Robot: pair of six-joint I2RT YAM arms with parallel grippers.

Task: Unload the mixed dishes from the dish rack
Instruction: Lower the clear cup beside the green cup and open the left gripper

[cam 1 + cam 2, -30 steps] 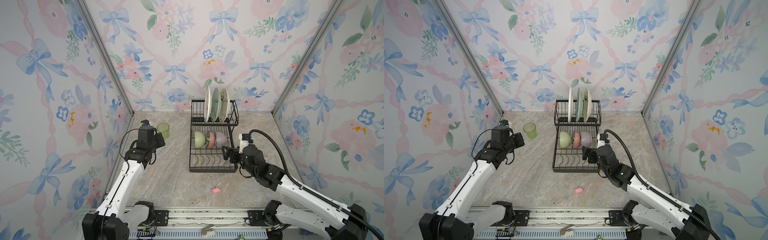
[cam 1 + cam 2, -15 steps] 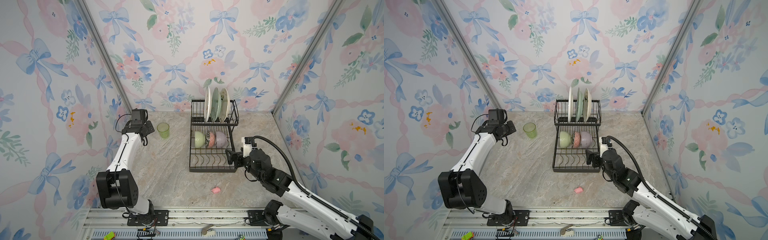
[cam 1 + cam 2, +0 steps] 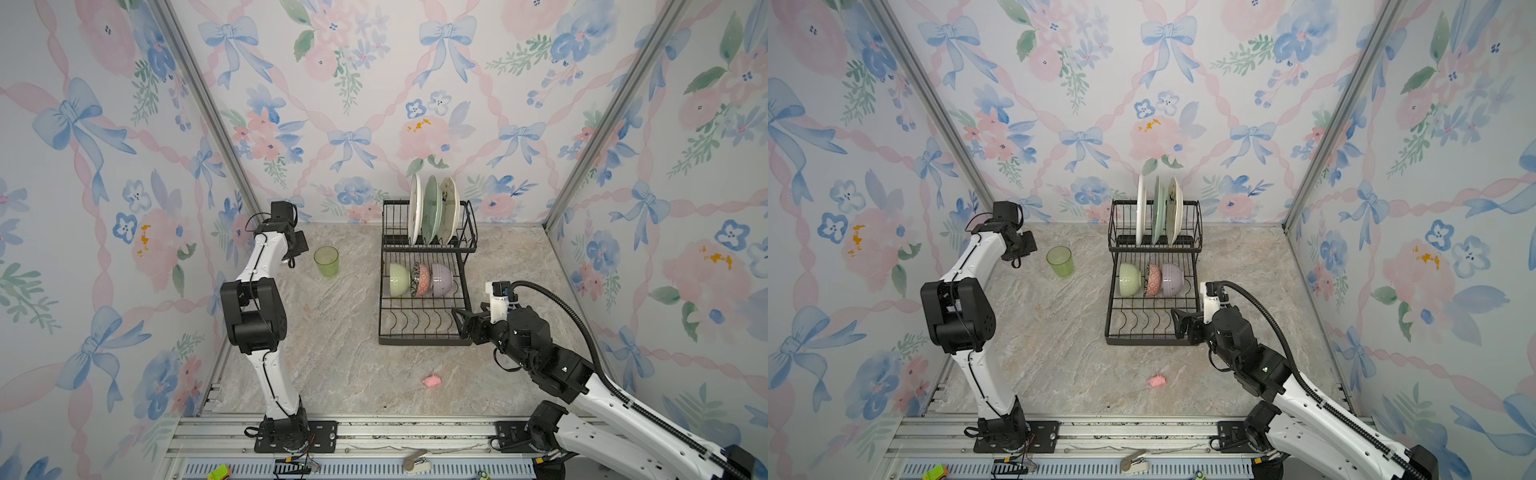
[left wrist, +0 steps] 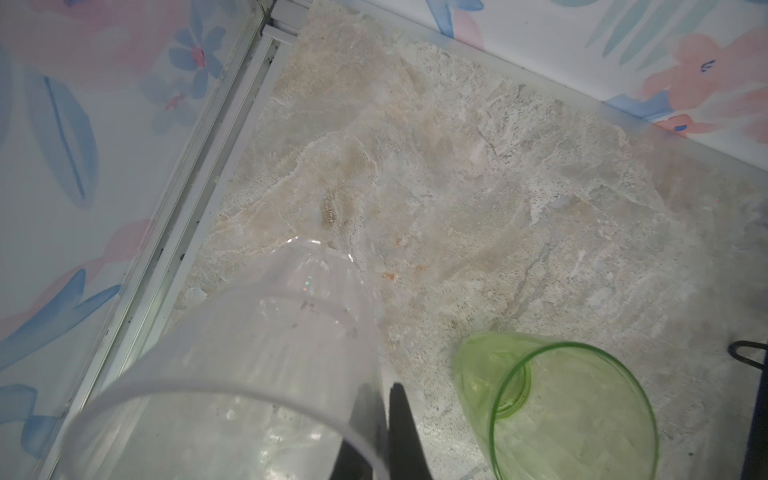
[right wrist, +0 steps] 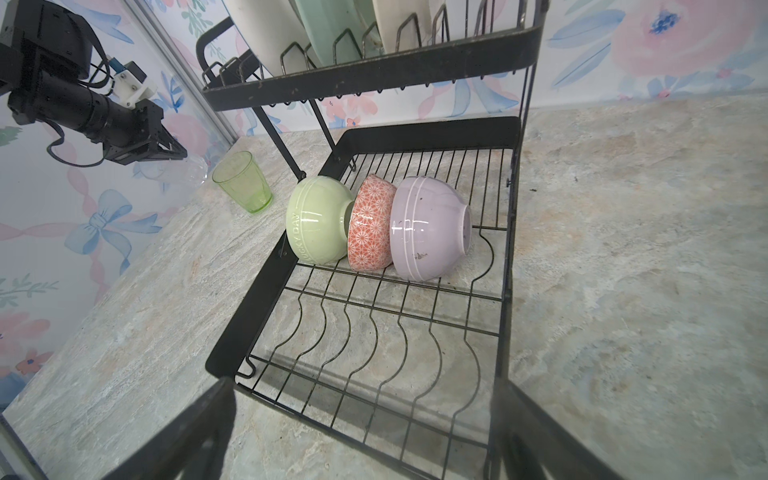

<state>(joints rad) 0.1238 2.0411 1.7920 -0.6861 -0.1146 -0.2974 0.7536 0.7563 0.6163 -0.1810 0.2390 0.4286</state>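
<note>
My left gripper (image 4: pixel 384 401) is pinched on the thin rim of the clear glass (image 4: pixel 249 353), which hangs tilted over the table (image 4: pixel 498 187) near the back left corner. The hold is small on a slick wall, so the glass could slide out. If I set it down at this tilt, it may tip against the green tumbler (image 4: pixel 552 403) just beside it. I cannot tell whether its base touches the table yet.

My right gripper (image 3: pixel 459 324) has its jaws wide apart at the near right corner of the dish rack (image 3: pixel 419 341). The lavender bowl (image 5: pixel 428 232) lies farther in, beyond the wavy wires and leaning on the pink bowl (image 5: pixel 372 224). Reaching in low, I could snag a wire or nudge the row of bowls.
</note>
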